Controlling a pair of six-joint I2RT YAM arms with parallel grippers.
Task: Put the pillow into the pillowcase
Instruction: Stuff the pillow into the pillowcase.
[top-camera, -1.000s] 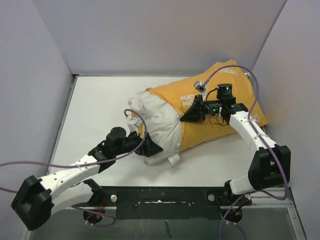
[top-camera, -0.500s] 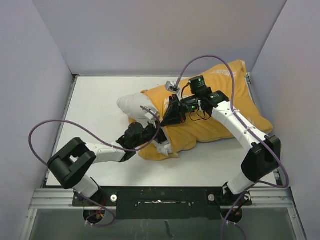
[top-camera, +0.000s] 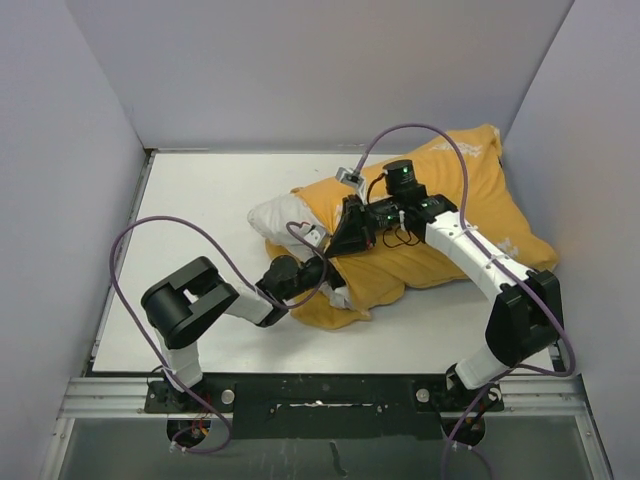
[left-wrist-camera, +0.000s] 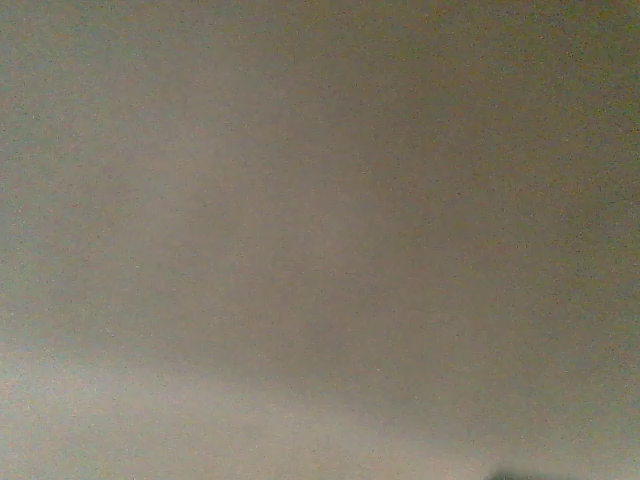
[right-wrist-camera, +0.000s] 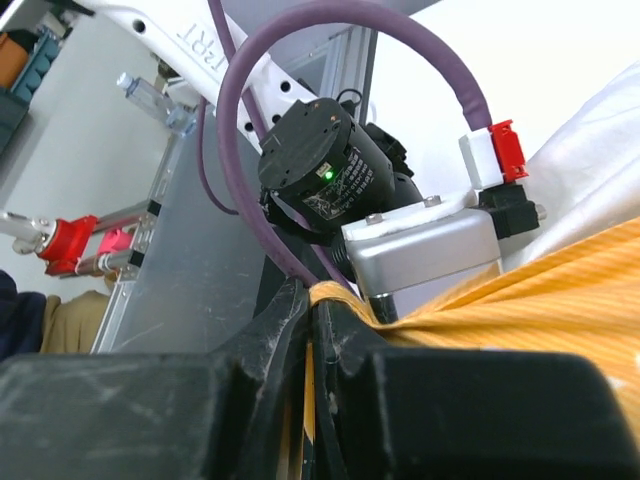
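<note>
The pillowcase (top-camera: 440, 225) lies mustard-yellow side up across the right half of the table. The white pillow (top-camera: 275, 214) sticks out of its left end, most of it inside. My right gripper (top-camera: 347, 232) is shut on the pillowcase's upper open edge; in the right wrist view the yellow hem (right-wrist-camera: 345, 300) is pinched between the black fingers of that gripper (right-wrist-camera: 312, 300). My left arm's wrist (top-camera: 290, 272) reaches into the opening from the left, and its fingers are hidden under the fabric. The left wrist view shows only blurred pale cloth.
Grey walls close the white table (top-camera: 190, 210) on the left, back and right. The pillowcase's right end presses near the right wall (top-camera: 570, 150). Purple cables (top-camera: 150, 240) loop above both arms. A black rail (top-camera: 330, 390) runs along the near edge.
My left arm has folded in and pushed its gripper rightward into the case, closing. The right gripper has drawn the yellow edge leftward over the pillow, so less white shows.
</note>
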